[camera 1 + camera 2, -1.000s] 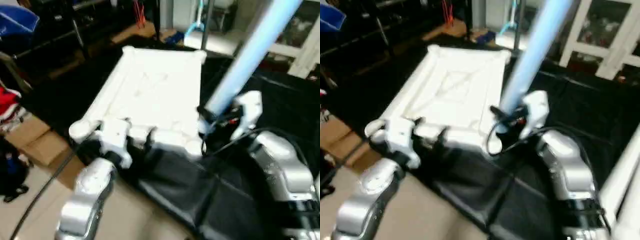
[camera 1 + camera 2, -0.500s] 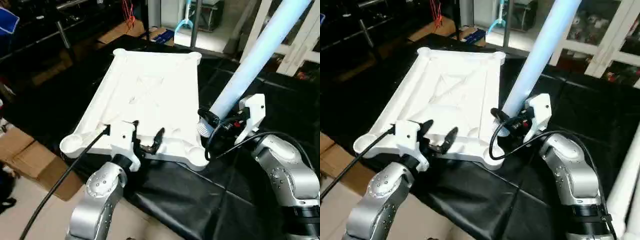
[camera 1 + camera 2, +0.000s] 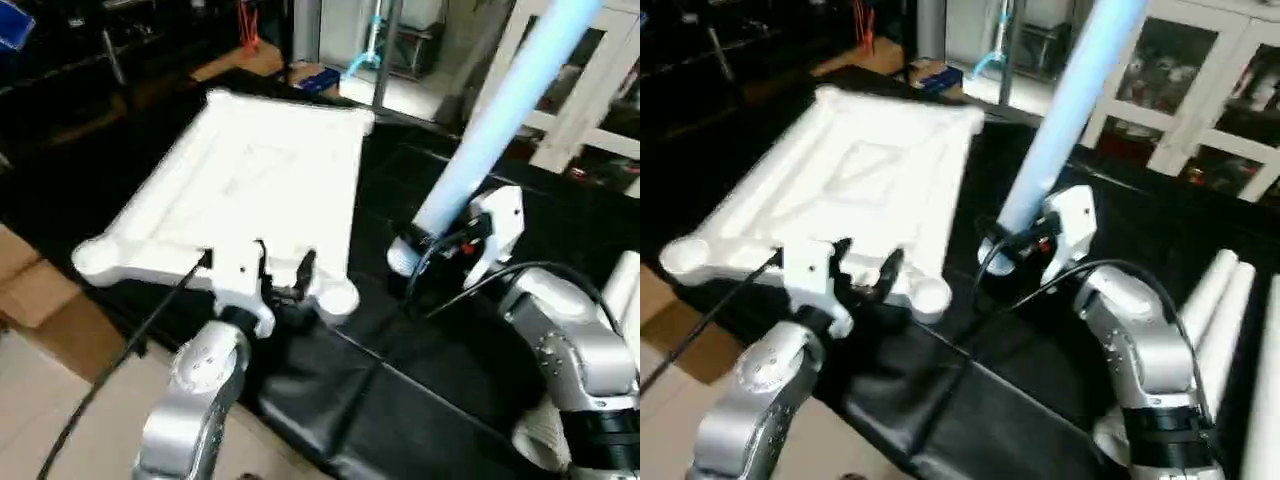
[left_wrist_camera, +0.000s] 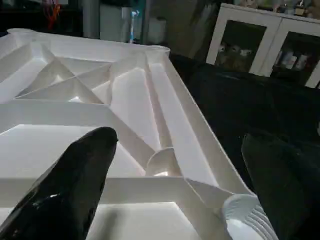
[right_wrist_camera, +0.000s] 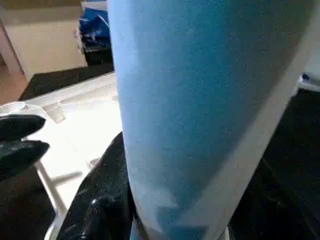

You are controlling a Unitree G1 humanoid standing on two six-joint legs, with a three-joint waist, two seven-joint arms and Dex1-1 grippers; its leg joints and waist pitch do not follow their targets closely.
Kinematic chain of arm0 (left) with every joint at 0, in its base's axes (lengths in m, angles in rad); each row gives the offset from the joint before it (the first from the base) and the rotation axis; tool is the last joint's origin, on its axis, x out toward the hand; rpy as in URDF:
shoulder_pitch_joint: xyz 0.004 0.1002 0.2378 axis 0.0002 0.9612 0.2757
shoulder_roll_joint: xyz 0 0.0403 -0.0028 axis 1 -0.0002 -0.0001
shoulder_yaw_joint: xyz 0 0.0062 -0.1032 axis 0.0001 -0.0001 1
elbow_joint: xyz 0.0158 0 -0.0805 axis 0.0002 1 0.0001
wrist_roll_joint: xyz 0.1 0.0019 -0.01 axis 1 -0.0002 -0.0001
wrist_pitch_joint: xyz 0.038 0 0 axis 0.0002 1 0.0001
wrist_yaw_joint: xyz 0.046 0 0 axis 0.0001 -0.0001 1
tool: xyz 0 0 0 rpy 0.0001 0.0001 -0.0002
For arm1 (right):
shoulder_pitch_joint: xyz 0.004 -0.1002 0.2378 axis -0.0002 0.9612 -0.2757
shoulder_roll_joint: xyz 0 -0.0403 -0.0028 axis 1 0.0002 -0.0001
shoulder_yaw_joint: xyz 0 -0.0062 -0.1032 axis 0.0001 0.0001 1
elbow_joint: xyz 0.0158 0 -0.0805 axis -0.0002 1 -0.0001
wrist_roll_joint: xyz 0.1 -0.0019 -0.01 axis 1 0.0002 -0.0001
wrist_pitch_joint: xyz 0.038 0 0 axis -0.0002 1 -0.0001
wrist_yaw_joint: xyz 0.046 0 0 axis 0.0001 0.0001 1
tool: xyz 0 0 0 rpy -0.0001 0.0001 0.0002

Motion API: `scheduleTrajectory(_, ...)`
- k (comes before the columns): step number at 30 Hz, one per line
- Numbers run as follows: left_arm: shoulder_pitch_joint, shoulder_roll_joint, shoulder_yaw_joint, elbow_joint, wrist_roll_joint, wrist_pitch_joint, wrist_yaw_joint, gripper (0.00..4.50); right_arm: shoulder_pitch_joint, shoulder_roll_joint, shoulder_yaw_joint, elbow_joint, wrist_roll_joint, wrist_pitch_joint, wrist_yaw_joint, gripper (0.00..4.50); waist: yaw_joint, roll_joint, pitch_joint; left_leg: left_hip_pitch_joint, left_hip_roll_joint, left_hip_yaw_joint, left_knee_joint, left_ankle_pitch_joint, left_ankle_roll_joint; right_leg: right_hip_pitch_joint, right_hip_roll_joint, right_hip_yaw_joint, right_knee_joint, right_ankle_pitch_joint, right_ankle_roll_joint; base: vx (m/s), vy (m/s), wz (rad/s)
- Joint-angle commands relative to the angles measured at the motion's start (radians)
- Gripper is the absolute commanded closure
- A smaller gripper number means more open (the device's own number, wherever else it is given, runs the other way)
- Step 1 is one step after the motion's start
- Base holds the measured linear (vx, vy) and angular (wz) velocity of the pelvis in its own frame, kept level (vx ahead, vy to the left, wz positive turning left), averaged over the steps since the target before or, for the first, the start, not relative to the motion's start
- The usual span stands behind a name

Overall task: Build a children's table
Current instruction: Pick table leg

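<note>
A leg (image 3: 500,110) is being pinched upright by the right gripper (image 3: 425,240), its foot beside the tabletop (image 3: 250,185) near-right socket (image 3: 340,298); the left gripper (image 3: 283,275) fingers are being held spread.

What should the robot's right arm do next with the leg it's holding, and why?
Probably shift the leg left toward the tabletop's near right corner socket. The right end effector grips the leg near its lower end, which hangs over the black mat, beside the tabletop rather than above the socket. The left end effector sits open at the near edge.
</note>
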Motion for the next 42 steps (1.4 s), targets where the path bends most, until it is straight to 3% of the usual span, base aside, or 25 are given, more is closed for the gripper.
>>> scheduleTrajectory(1,-0.002,0.008,0.004,-0.019,0.009,0.01,-0.006,0.02,0.004,0.0,-0.008,-0.046,0.011,0.018,-0.011,2.62,0.022,0.001,-0.059,0.045,0.102,-0.01,-0.06,-0.057,0.122,0.043,-0.195,0.172,-0.1,-0.396,0.203,-0.058,-0.078,-0.53)
scheduleTrajectory(2,0.0,0.009,0.008,-0.024,0.005,0.012,-0.006,0.02,0.009,0.001,-0.004,-0.055,0.01,0.022,-0.014,2.62,0.052,-0.043,-0.04,0.006,0.031,-0.001,0.025,-0.114,0.06,0.081,-0.264,0.3,-0.144,-0.651,0.187,-0.041,-0.021,-0.46)
scheduleTrajectory(3,0.001,0.009,0.011,-0.027,0.006,0.012,-0.005,0.02,0.013,0.001,-0.002,-0.061,0.008,0.023,-0.016,2.62,0.065,-0.048,-0.022,-0.002,-0.001,-0.027,0.054,-0.113,-0.006,0.073,-0.218,0.351,-0.156,-0.857,0.19,-0.033,-0.011,-0.52)
scheduleTrajectory(4,0.003,0.008,0.016,-0.032,0.002,0.018,-0.002,0.02,0.019,0.001,0.002,-0.07,0.006,0.024,-0.018,2.62,0.062,-0.058,-0.015,-0.002,-0.032,-0.029,0.056,-0.092,-0.025,0.064,-0.156,0.337,-0.148,-0.874,0.219,-0.033,-0.011,-0.52)
scheduleTrajectory(5,0.002,0.011,0.019,-0.035,0.006,0.011,0.0,0.02,0.024,0.0,0.003,-0.075,0.007,0.028,-0.019,2.62,0.06,-0.071,-0.029,0.002,-0.06,-0.029,0.035,-0.046,-0.021,0.074,-0.082,0.338,-0.136,-0.739,0.273,-0.02,-0.013,-0.44)
scheduleTrajectory(6,-0.003,0.003,0.032,-0.042,-0.001,0.003,0.007,0.02,0.029,-0.006,0.003,-0.08,0.002,0.026,-0.019,2.62,0.06,-0.084,-0.026,-0.016,-0.035,-0.065,0.003,0.016,0.009,0.094,-0.114,0.283,-0.09,-0.58,0.217,-0.033,0.054,-0.03)
scheduleTrajectory(7,-0.008,0.001,0.039,-0.045,0.0,0.005,0.014,0.02,0.03,-0.007,0.0,-0.08,0.003,0.026,-0.02,2.62,0.04,-0.053,-0.034,0.016,-0.033,-0.067,-0.018,0.076,0.041,0.054,-0.078,0.276,-0.118,-0.511,0.196,-0.033,0.054,-0.03)
scheduleTrajectory(8,-0.014,0.001,0.043,-0.044,0.001,0.004,0.018,0.02,0.029,-0.008,-0.002,-0.078,0.004,0.026,-0.02,2.62,0.023,-0.018,-0.025,0.032,0.0,-0.076,-0.065,0.068,0.054,0.042,-0.067,0.255,-0.149,-0.559,0.12,-0.051,0.13,0.19)
scheduleTrajectory(9,-0.019,0.003,0.045,-0.041,-0.003,0.003,0.015,0.02,0.028,-0.008,-0.003,-0.076,0.007,0.026,-0.018,2.62,0.0,0.006,-0.017,0.037,0.082,-0.105,-0.118,0.02,0.061,0.017,-0.04,0.198,-0.132,-0.508,0.083,-0.049,0.187,0.1)
scheduleTrajectory(10,-0.019,0.003,0.045,-0.041,-0.003,0.003,0.015,0.02,0.028,-0.008,-0.003,-0.076,0.007,0.026,-0.018,2.62,-0.016,0.026,-0.029,0.053,0.139,-0.131,-0.139,-0.025,0.067,0.012,-0.059,0.174,-0.106,-0.445,0.052,-0.049,0.187,0.1)
scheduleTrajectory(11,-0.021,0.009,0.041,-0.04,-0.003,0.003,0.01,0.02,0.026,-0.008,-0.002,-0.075,0.006,0.026,-0.018,2.62,-0.036,0.044,-0.046,0.051,0.192,-0.16,-0.16,-0.061,0.097,0.03,-0.1,0.132,-0.045,-0.242,-0.031,-0.051,0.189,0.07)
scheduleTrajectory(12,-0.021,0.012,0.04,-0.04,-0.002,0.002,0.008,0.02,0.025,-0.008,-0.002,-0.074,0.005,0.027,-0.019,2.62,-0.038,0.053,-0.05,0.052,0.2,-0.161,-0.162,-0.049,0.107,0.029,-0.11,0.111,-0.022,-0.152,-0.055,-0.03,0.159,0.07)
scheduleTrajectory(13,-0.02,0.015,0.037,-0.042,-0.004,-0.001,0.001,0.02,0.024,-0.006,-0.001,-0.074,0.005,0.027,-0.02,2.62,-0.049,0.048,-0.034,0.051,0.199,-0.159,-0.175,-0.107,0.116,0.026,-0.126,0.088,-0.007,-0.105,-0.072,-0.03,0.159,0.07)
scheduleTrajectory(14,-0.017,0.014,0.032,-0.052,-0.006,0.002,-0.005,0.02,0.024,-0.006,-0.001,-0.078,0.005,0.031,-0.023,2.62,-0.051,0.038,-0.025,0.067,0.174,-0.138,-0.179,-0.247,0.092,0.028,-0.141,0.072,-0.018,-0.153,-0.089,-0.006,0.135,0.04)
scheduleTrajectory(17,-0.009,0.003,0.029,-0.062,-0.009,0.006,-0.006,0.02,0.027,-0.008,0.001,-0.086,0.009,0.036,-0.024,2.62,-0.051,0.012,-0.007,0.066,0.108,-0.066,-0.166,-0.504,-0.034,0.063,-0.19,0.074,-0.093,-0.479,-0.13,0.001,0.055,0.0)
scheduleTrajectory(19,-0.004,-0.002,0.025,-0.065,-0.013,0.002,-0.009,0.02,0.028,-0.01,0.002,-0.088,0.01,0.037,-0.024,2.62,-0.047,-0.001,-0.004,0.077,0.091,-0.04,-0.151,-0.466,-0.037,0.071,-0.2,0.085,-0.125,-0.693,-0.108,0.0,0.0,0.0)
scheduleTrajectory(20,0.002,-0.005,0.015,-0.067,-0.013,0.006,-0.012,0.02,0.025,-0.012,0.003,-0.087,0.009,0.038,-0.022,2.62,-0.045,-0.001,-0.005,0.059,0.095,-0.037,-0.154,-0.372,-0.019,0.086,-0.206,0.096,-0.126,-0.673,-0.101,0.0,0.0,0.0)
scheduleTrajectory(22,0.006,-0.001,0.002,-0.067,-0.009,0.015,-0.015,0.02,0.021,-0.015,0.003,-0.083,0.008,0.038,-0.019,2.62,-0.044,-0.004,-0.019,0.04,0.116,-0.04,-0.161,-0.2,0.012,0.088,-0.201,0.1,-0.099,-0.452,-0.117,0.0,0.0,0.0)
scheduleTrajectory(24,0.01,0.015,-0.017,-0.066,-0.01,0.012,-0.042,0.02,0.012,-0.017,0.002,-0.075,0.008,0.038,-0.015,2.62,-0.046,-0.004,-0.038,0.036,0.124,-0.044,-0.14,0.058,0.055,0.081,-0.205,0.106,-0.051,-0.077,-0.164,0.075,-0.005,0.02)
scheduleTrajectory(26,0.012,0.035,-0.016,-0.065,-0.024,0.016,-0.079,0.02,0.001,-0.018,0.002,-0.066,0.006,0.035,-0.01,2.62,-0.045,-0.007,-0.069,0.041,0.113,-0.048,-0.095,0.511,0.144,0.07,-0.194,0.112,0.011,0.411,-0.216,0.08,-0.011,0.02)
scheduleTrajectory(27,0.011,0.049,-0.017,-0.062,-0.025,0.013,-0.098,0.02,-0.003,-0.017,0.002,-0.062,0.006,0.033,-0.009,2.62,-0.044,-0.011,-0.066,0.034,0.107,-0.044,-0.088,0.579,0.175,0.06,-0.189,0.112,0.014,0.472,-0.222,0.0,0.0,0.0)
scheduleTrajectory(31,-0.009,0.156,-0.046,-0.034,-0.055,0.01,-0.267,0.02,-0.014,-0.015,-0.004,-0.046,0.014,0.017,0.001,2.62,-0.027,-0.001,-0.048,0.021,0.116,-0.034,-0.102,0.295,0.202,0.052,-0.198,0.114,-0.008,0.176,-0.238,0.0,0.0,0.0)
scheduleTrajectory(34,-0.067,0.224,-0.044,0.045,-0.065,-0.043,-0.377,0.02,-0.022,-0.024,0.001,-0.029,0.016,0.0,0.031,2.62,-0.02,0.01,-0.028,0.038,0.128,-0.024,-0.122,0.04,0.117,0.04,-0.194,0.113,-0.045,-0.115,-0.231,-0.064,-0.028,0.05)
scheduleTrajectory(36,-0.134,0.298,-0.08,0.133,-0.049,-0.098,-0.511,0.02,-0.028,-0.043,0.007,-0.02,0.02,-0.017,0.078,2.62,-0.016,0.021,-0.023,0.047,0.131,-0.016,-0.136,-0.113,0.01,0.039,-0.193,0.116,-0.057,-0.239,-0.201,-0.075,-0.017,0.09)
scheduleTrajectory(42,-0.299,0.379,-0.123,0.345,0.022,-0.186,-0.629,0.02,-0.025,-0.099,0.009,-0.027,0.038,-0.025,0.177,2.62,-0.018,0.029,-0.028,0.049,0.126,-0.005,-0.144,-0.165,-0.069,0.04,-0.19,0.124,-0.058,-0.267,-0.156,-0.023,-0.002,0.02)
